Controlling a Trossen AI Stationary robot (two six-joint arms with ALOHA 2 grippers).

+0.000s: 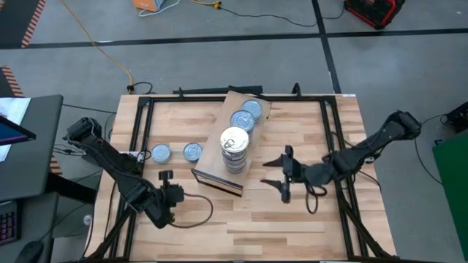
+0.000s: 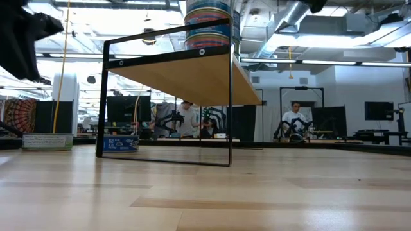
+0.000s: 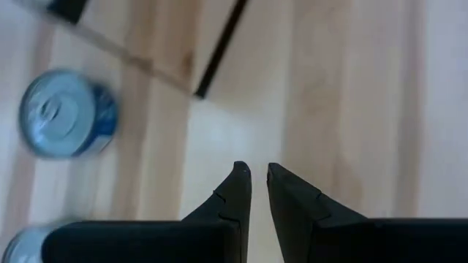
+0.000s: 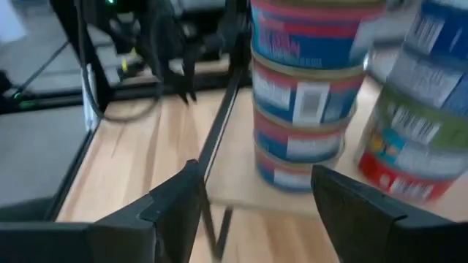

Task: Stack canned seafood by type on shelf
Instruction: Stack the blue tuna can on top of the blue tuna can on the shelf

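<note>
Fingers of the right gripper [image 1: 281, 177] stand spread and empty right of centre, facing the pale-lidded can stack [image 1: 235, 150] on the shelf [image 1: 212, 169], probably just released, while the clenched left gripper [image 1: 167, 181] moves at lower left near two loose blue-topped cans [image 1: 176, 153].

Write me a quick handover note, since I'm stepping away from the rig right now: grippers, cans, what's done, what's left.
Left gripper: shut, empty, over the table near the front left.
Right gripper: open, empty, just right of the shelf.
On the shelf: a tall stack of pale-lid cans and blue-top cans behind it.
Left: two blue-top cans on the table, left of the shelf.
</note>
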